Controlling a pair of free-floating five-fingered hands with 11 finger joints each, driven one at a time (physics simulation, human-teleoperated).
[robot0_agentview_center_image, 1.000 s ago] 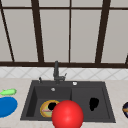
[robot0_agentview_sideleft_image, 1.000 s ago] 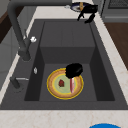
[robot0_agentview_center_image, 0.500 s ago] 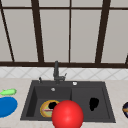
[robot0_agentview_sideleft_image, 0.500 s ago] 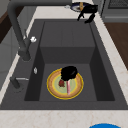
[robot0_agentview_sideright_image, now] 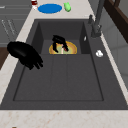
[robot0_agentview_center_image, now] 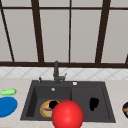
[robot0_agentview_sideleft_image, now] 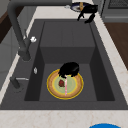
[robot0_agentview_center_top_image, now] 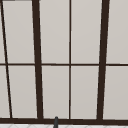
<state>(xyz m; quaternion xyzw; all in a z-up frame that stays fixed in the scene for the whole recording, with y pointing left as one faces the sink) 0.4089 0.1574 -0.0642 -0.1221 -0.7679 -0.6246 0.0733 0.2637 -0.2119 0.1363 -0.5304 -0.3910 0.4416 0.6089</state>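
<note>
Faucet (robot0_agentview_sideleft_image: 18, 37) beside left hand (robot0_agentview_sideleft_image: 69, 69)

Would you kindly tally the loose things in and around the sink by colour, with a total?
Yellow: 1, the plate in the left basin, under the left robot hand.
Blue: 1, the blue plate on the left counter.
Green: 1, the green item behind it.
Red: at least 3, the stick and the small item on the yellow plate, and the red-and-white item by the blue plate.
Dark: 1, the dish on the right counter.
Total: at least 7.
</note>
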